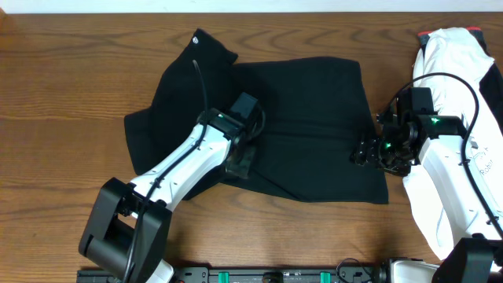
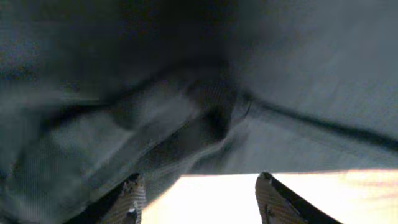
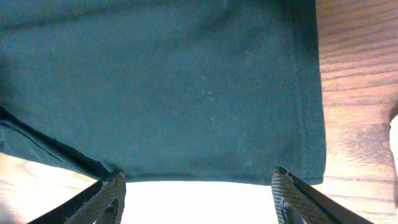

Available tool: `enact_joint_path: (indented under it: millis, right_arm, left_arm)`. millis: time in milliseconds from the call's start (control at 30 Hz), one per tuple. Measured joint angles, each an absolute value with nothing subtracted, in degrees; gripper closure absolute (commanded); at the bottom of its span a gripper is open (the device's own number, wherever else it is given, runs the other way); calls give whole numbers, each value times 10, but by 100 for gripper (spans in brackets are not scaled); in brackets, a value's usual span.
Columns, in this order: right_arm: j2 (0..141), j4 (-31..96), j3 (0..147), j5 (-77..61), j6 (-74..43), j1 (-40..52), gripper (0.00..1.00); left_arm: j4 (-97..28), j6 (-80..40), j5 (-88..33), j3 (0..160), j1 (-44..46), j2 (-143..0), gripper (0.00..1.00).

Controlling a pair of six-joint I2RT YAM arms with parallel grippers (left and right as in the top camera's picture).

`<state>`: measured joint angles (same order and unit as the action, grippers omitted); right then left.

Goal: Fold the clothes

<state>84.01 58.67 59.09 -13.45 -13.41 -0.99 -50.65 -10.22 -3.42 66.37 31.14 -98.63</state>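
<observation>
- Black T-shirt point(image 1: 306, 118): lies spread on the wooden bench point(image 1: 63, 79), mostly flat on its right half and bunched on its left. One sleeve pokes out at the far left corner and another at the left side.
- Left gripper point(image 1: 240, 161): hangs over the T-shirt's left half, close to its near edge, above the bunched part.
- From the left wrist, left gripper point(image 2: 199, 177): shows both fingers point(image 2: 132, 198) standing apart, with nothing between them. Creased dark cloth fills the view just ahead. Cannot tell whether the tips touch the cloth.
- Right gripper point(image 1: 363, 151): sits at the T-shirt's right edge, about halfway along it, pointing in over the cloth.
- From the right wrist, right gripper point(image 3: 199, 173): shows fingers point(image 3: 102, 202) spread wide and empty. The flat cloth lies ahead of them, with the stitched hem and a corner of the T-shirt off to the right and bare wood beyond.
- White garment point(image 1: 452, 55): lies beyond the T-shirt's right edge, well apart from it and partly under the right arm.
</observation>
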Motion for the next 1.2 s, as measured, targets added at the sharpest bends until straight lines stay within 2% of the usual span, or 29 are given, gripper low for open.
enact_joint_path:
  millis: [233,433,633,733,900,1000,1200]
  right_arm:
    - [840,587,591,-135,-134,-10,26]
    - [840,587,591,-135,-134,-10,26]
    - [840,585,591,-135,-134,-10,26]
    - [840,584,591,-135,-134,-10,26]
    - [840,584,591,-135,-134,-10,26]
    - [840,584,591,-135,-134,-10,26]
    - [840,584,591,-135,-134,-10,27]
  left_arm:
    - [-575,-162,-34,664,260,-986,35]
    - [-576,-209,-34,664,181,-986,31]
    - [-546,-217,-30,663,151,-986,31]
    - [-526,-223,-30,659,151,-986,38]
    - [-498,-215,-30,640,151,-986,41]
    - [-493,-208,-30,635,151,-986,47]
    - [-481,-188,-28,634,151,-987,47]
